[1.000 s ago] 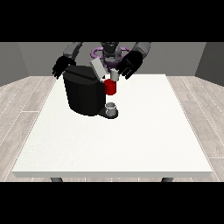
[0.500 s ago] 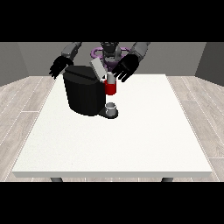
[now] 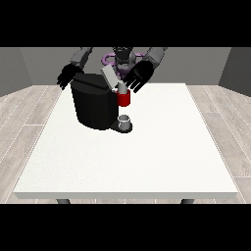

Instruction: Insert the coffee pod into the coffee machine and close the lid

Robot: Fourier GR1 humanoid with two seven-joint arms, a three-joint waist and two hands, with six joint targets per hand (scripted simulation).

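A black coffee machine (image 3: 94, 104) stands on the white table (image 3: 147, 147) at the back left. Its grey lid (image 3: 110, 77) is tilted up, and a red brew head (image 3: 124, 99) hangs over a small grey cup (image 3: 125, 120) on the drip base. The hand at the view's right (image 3: 138, 76) hovers just right of the raised lid with its fingers spread, holding nothing that I can see. Behind the machine's left top corner, the hand at the view's left (image 3: 69, 75) hangs with relaxed fingers. A small grey coffee pod is visible at the top of the red brew head.
Wide bare white tabletop stretches in front of and to the right of the machine. The robot's torso (image 3: 122, 56) rises behind the table's far edge.
The hand at the view's right has shifted slightly towards the lid. The machine, the cup and the other hand stay where they were.
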